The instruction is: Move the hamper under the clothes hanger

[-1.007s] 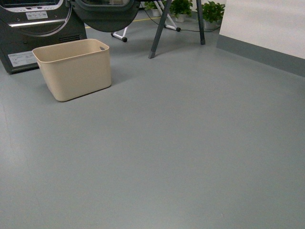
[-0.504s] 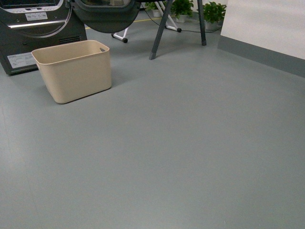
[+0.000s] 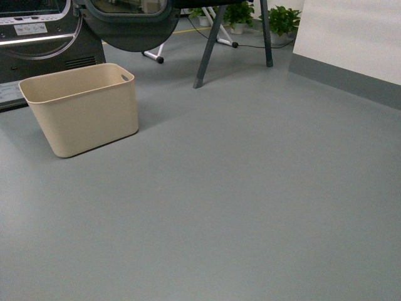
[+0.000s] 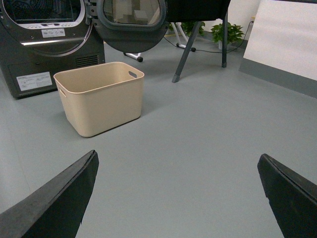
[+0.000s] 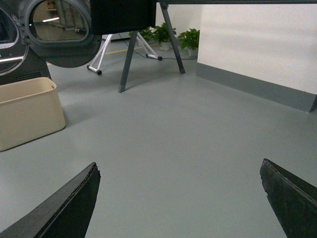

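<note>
Rolling forward, I'd guess: the hamper (image 3: 81,116) sits lower and further left in the front view than a second ago, and the hanger (image 3: 209,45) legs look nearer. Nothing's grabbed yet. Hamper's on the floor (image 3: 250,188) beside the washer (image 3: 37,47), well apart from the hanger. Left end effector (image 4: 177,157) and right end effector (image 5: 179,164) both gape wide, empty. Hamper's smooth cream plastic, rounded corners, slot handle; hanger legs are dark square tube.

Front cam on body, angled down over floor (image 3: 250,188), tub (image 3: 81,116) mid-far. Wrist cams sit lower, look fwd between own jaws; all 3 share tub, rack legs (image 3: 208,50).
</note>
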Motion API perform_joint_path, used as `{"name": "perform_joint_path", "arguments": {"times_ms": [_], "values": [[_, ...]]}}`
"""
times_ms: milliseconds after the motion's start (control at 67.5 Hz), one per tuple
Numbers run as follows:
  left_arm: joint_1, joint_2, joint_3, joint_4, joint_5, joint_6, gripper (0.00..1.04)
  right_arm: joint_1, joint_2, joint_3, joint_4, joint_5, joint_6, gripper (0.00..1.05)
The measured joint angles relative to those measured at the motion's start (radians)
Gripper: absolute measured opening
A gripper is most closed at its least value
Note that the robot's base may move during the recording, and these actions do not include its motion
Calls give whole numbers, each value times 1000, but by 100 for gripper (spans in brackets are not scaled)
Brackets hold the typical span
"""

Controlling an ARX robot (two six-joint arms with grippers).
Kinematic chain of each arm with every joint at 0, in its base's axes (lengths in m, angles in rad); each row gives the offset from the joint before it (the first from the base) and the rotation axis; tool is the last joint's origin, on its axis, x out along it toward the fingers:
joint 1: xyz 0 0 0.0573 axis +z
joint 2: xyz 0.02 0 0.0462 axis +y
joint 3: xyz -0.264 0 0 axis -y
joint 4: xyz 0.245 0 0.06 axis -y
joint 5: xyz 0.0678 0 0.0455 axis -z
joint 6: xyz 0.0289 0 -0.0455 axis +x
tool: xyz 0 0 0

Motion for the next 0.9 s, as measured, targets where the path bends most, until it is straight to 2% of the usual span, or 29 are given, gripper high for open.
{"name": "perform_joint_path", "arguments": {"times_ms": [903], "values": [[0, 0, 0, 0, 0, 0, 98, 0, 0, 0, 1, 0, 0, 97]]}}
